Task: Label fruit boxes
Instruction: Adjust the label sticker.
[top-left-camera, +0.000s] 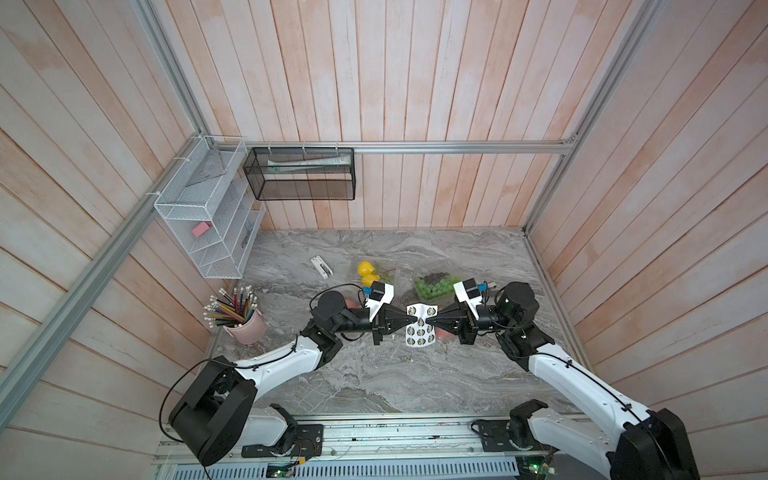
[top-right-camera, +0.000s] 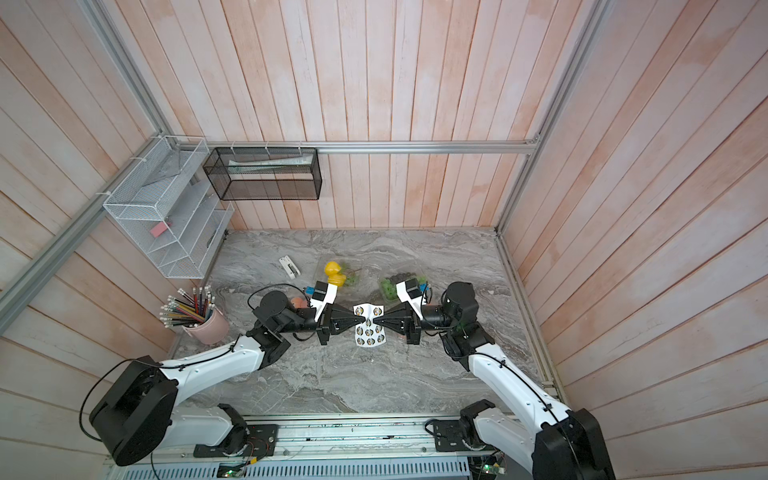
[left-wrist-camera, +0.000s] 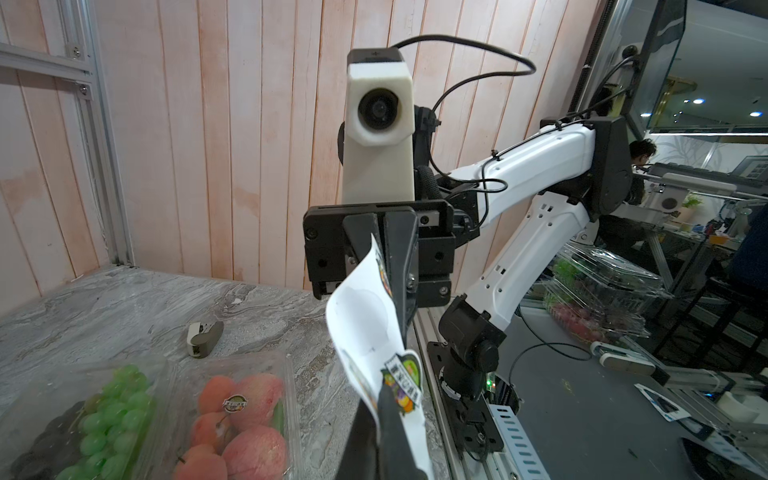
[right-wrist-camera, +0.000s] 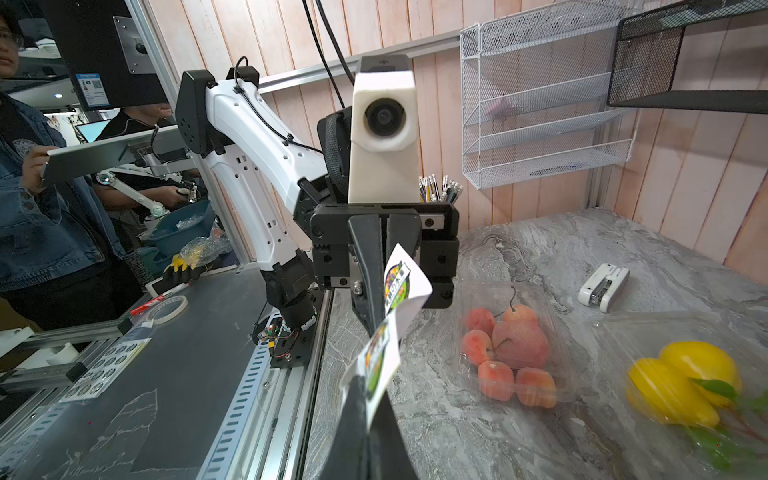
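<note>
A white sheet of round stickers (top-left-camera: 420, 332) (top-right-camera: 369, 332) hangs above the middle of the table, curled between the two arms. My left gripper (top-left-camera: 415, 319) (left-wrist-camera: 384, 392) is shut on its left edge and my right gripper (top-left-camera: 428, 322) (right-wrist-camera: 361, 382) is shut on its right edge, tip to tip. Behind them lie a fruit box with yellow fruit (top-left-camera: 368, 272) (right-wrist-camera: 681, 386) and one with green and dark grapes (top-left-camera: 434, 286) (left-wrist-camera: 104, 411). A box of red-orange fruit (right-wrist-camera: 507, 353) sits under my left arm. Another (left-wrist-camera: 241, 415), under my right arm, carries a sticker on its lid.
A small white device (top-left-camera: 322, 266) lies at the back left of the marble table (top-left-camera: 374, 374). A pink cup of pencils (top-left-camera: 245, 322) stands by the left wall. A white wire rack (top-left-camera: 208, 216) and a black mesh basket (top-left-camera: 299, 174) hang on the walls.
</note>
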